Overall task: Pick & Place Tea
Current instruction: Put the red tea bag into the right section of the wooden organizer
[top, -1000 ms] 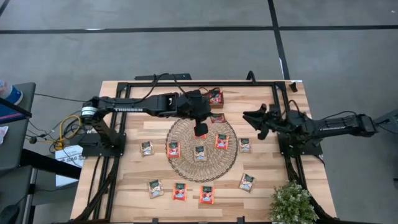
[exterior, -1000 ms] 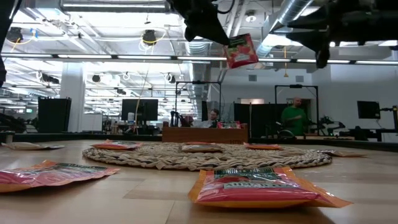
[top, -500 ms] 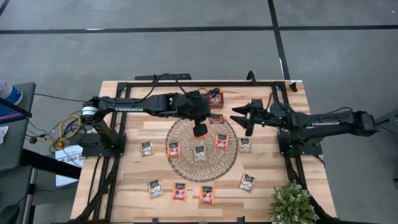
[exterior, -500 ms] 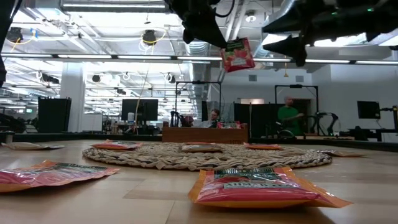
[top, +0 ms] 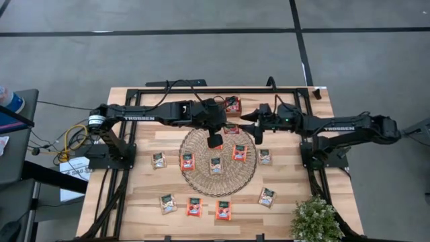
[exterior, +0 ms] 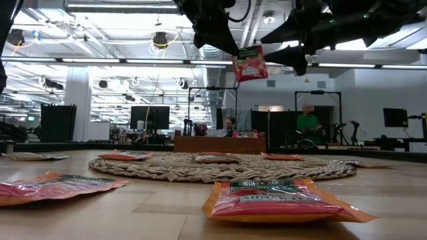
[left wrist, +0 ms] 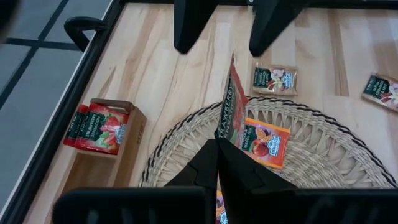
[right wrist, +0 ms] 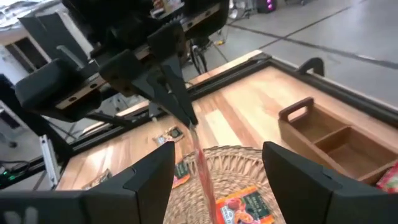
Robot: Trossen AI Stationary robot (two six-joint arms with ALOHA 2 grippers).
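High view, looking straight down: a pale wooden worktop (top: pixel 144 188) with a black frame carries a round woven mat (top: pixel 201 176) at its centre, and this mat serves as the landmark. Above the mat's far edge, the left gripper (top: pixel 216 139) hangs in the air with its fingers pinched tight on one red strawberry tea sachet (exterior: pixel 249 63). In the low view that sachet dangles clear above the mat, held by its top corner and touching nothing else. In the left wrist view it (left wrist: pixel 231 107) shows edge-on, standing upright from the closed dark fingertips (left wrist: pixel 217 163).

The right gripper (top: pixel 250 125) reaches in over the mat's far right edge, just beside the hanging sachet. Its fingers (right wrist: pixel 297 180) are spread wide, one on each side of the sachet (right wrist: pixel 203 167) in the right wrist view, and not touching it.

Four sachets lie flat on the mat: a red-orange one (top: pixel 187 161) toward the left arm's side, a paler one (top: pixel 216 165) at its middle, a red-orange one (top: pixel 239 152) toward the right arm's side, and an orange one partly hidden under the left gripper. Off the mat, a pale sachet (top: pixel 158 160) lies near its left edge and another (top: pixel 265 156) just beside its right edge. Four more sit in a loose row on the near side of the mat.

A brown wooden compartment tray (top: pixel 233 105), beyond the mat's far edge, holds red sachets (left wrist: pixel 95 126). A small green plant (top: pixel 316 220) stands at the worktop's near right corner.
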